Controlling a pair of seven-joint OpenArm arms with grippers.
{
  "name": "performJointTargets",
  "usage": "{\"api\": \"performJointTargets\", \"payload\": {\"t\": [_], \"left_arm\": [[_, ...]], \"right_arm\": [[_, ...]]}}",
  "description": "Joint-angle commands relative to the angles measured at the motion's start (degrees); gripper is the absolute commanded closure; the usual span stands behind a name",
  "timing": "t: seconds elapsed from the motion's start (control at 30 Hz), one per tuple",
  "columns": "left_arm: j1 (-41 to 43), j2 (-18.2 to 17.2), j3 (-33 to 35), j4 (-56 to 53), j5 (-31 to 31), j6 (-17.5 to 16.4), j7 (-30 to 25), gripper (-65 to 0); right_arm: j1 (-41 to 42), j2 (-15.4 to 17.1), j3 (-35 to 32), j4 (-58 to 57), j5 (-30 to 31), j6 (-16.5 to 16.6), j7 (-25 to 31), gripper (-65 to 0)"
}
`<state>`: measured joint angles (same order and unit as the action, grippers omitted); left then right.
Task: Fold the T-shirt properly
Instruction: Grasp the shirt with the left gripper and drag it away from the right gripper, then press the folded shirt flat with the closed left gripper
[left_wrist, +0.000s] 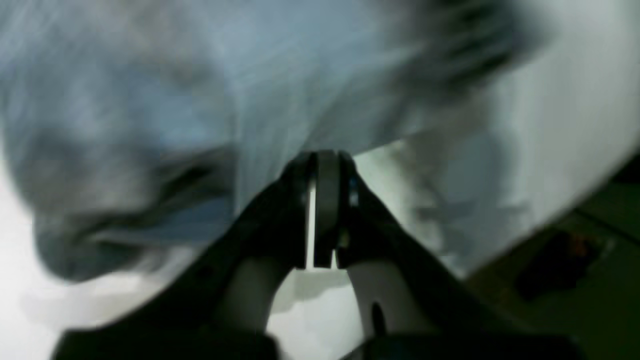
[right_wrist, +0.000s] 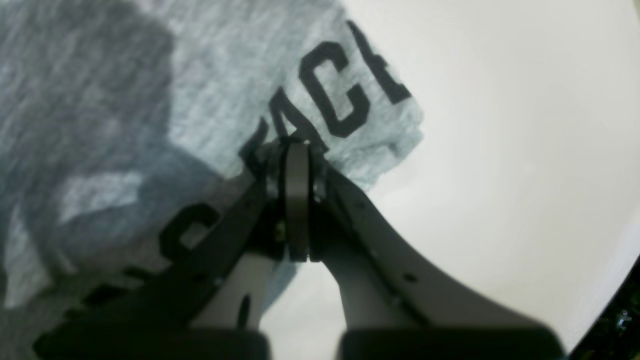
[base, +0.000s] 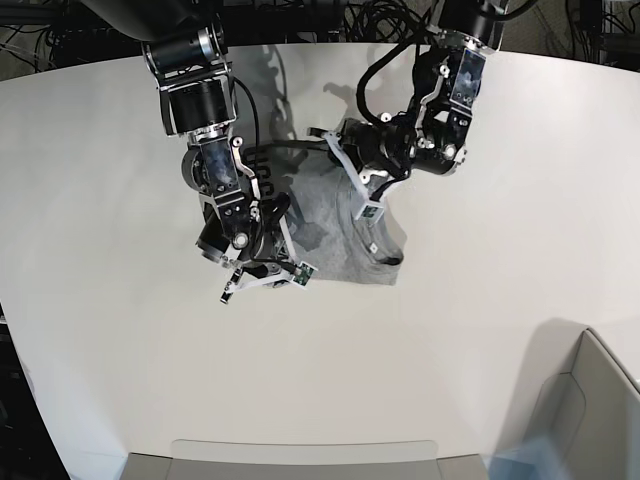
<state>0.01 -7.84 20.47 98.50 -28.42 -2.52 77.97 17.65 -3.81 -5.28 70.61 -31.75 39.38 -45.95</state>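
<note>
On the white desk (base: 120, 330) the T-shirt (base: 335, 235) lies bunched, mid-fold; left gripper (left_wrist: 322, 162) is shut on nothing and right gripper (right_wrist: 296, 147) pinches its cloth.

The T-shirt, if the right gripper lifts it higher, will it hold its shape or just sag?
Probably sag. The T-shirt already lies bunched and creased between the arms, so it looks floppy. In the right wrist view its lettered edge curls beside the right gripper, suggesting thin, light cloth. It should drape from the right gripper.

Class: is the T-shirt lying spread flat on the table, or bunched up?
Bunched. The T-shirt is gathered between the two arms, and only the right gripper is shut on its fabric.
</note>
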Motion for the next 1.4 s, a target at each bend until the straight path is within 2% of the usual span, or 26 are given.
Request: {"api": "performJointTargets", "payload": {"t": [0.0, 0.1, 0.23, 0.33, 0.43, 0.57, 0.67, 0.77, 0.87, 0.93, 1.0, 1.03, 1.13, 1.2, 1.27, 1.37], "left_arm": [[-0.76, 0.32, -0.64, 0.18, -0.1, 0.02, -1.01, 0.0], [-1.46, 0.32, -4.69, -2.98, 0.86, 0.11, -3.82, 0.0], [-5.33, 0.32, -11.99, -7.03, 0.86, -0.07, -4.79, 0.0], [-10.16, 0.32, -14.18, -10.54, 0.86, -0.07, -4.96, 0.0], [-15.79, 0.32, -16.73, -16.08, 0.86, -0.07, -8.48, 0.0], [-19.84, 0.32, -17.17, -19.33, 0.78, 0.11, -11.56, 0.0], [-21.07, 0.32, -17.35, -18.54, 0.78, 0.19, -13.58, 0.0], [-21.15, 0.67, -21.48, -14.15, 0.6, 0.28, -16.48, 0.0], [-19.66, 0.85, -23.06, -7.29, 0.51, 0.28, -16.74, 0.0], [-16.49, 2.08, -20.6, -1.31, 0.78, 0.37, -16.39, 0.0], [-13.24, 2.25, -13.66, 3.17, 0.86, 0.72, -16.57, 0.0], [-12.19, 2.25, -9.44, 3.79, 0.86, 2.66, -16.83, 0.0], [-11.31, 2.25, 2.87, 1.68, 0.86, 12.24, -17.8, 0.0], [-11.22, 1.99, 10.26, -1.49, 0.86, 15.49, -20.08, 0.0], [-11.48, 1.99, 14.74, -5.53, 0.78, 15.67, -21.05, 0.0], [-11.04, 2.25, 17.47, -10.1, 0.6, 15.58, -21.32, 0.0]], "right_arm": [[1.3, -0.01, -0.04, -0.24, -0.38, 0.62, 0.37, 0.0], [-1.43, 0.08, -0.22, -0.5, -2.14, 0.62, 0.46, 0.0], [-6.18, 0.08, -0.22, 2.84, -2.67, 0.62, 0.2, 0.0], [-11.63, -0.54, -0.22, 8.29, -3.11, 0.62, 0.2, 0.0], [-16.46, -1.68, -1.18, 12.78, -3.11, 0.62, 0.2, 0.0], [-18.84, -2.56, -1.62, 18.4, -2.58, 0.62, 0.28, 0.0], [-17.61, -5.11, 4.0, 24.91, -0.38, 0.62, 0.28, 0.0], [-13.83, -5.19, 10.42, 29.39, 3.57, 0.62, 0.11, 0.0], [-11.72, -5.02, 15.17, 30.45, 4.45, 0.62, 0.11, 0.0], [-11.72, -3.97, 16.84, 30.45, 4.45, 0.62, 0.2, 0.0], [-12.24, -2.65, 18.6, 30.36, 4.45, 0.62, 0.2, 0.0], [-12.77, -2.47, 20.36, 30.27, 4.45, 0.62, 0.2, 0.0], [-12.86, -2.3, 27.92, 30.18, 4.45, 0.62, 0.37, 0.0], [-12.95, -2.3, 32.31, 30.18, 4.45, 0.62, 0.37, 0.0], [-13.21, -2.12, 35.3, 30.18, 4.45, 0.62, 0.37, 0.0], [-14.62, -0.45, 37.67, 30.09, 4.45, 0.62, 0.37, 0.0]]}}
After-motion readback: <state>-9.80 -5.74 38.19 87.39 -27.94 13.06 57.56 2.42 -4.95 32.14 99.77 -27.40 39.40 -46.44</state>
